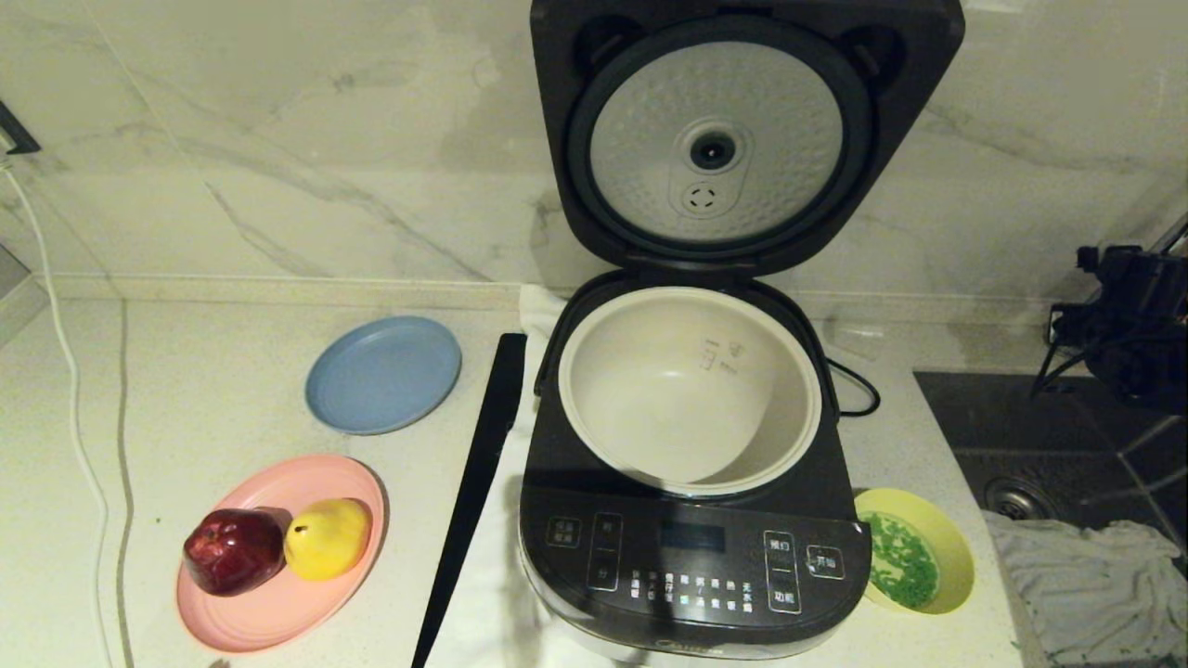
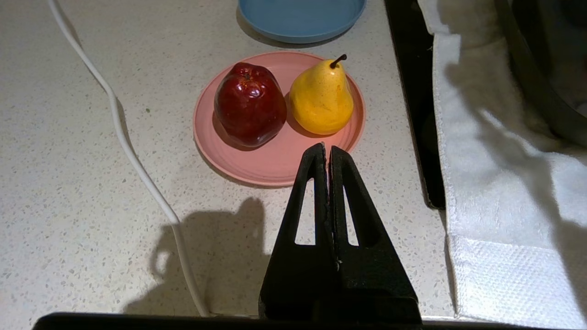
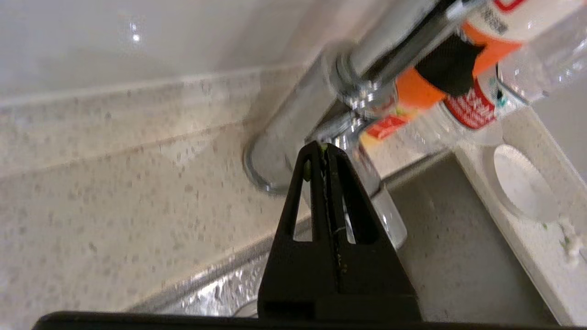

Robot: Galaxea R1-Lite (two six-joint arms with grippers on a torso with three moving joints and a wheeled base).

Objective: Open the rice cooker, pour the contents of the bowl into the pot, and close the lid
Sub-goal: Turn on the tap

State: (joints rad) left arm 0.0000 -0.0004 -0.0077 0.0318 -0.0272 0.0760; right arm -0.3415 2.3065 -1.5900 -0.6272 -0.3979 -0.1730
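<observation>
My left gripper [image 2: 326, 153] hangs parked by the pink plate [image 2: 257, 169], fingers pressed together on nothing. At centre the rice cooker [image 1: 691, 566] stands with its lid [image 1: 742, 130] raised and the pot [image 1: 689, 388] bare. Just right of it sits the bowl [image 1: 956, 557], its green contents [image 1: 898, 561] unpoured. My right gripper [image 3: 326, 149] is over the sink, pinched shut and empty. I judge step 2 is next: spread, reach the bowl's rim.
</observation>
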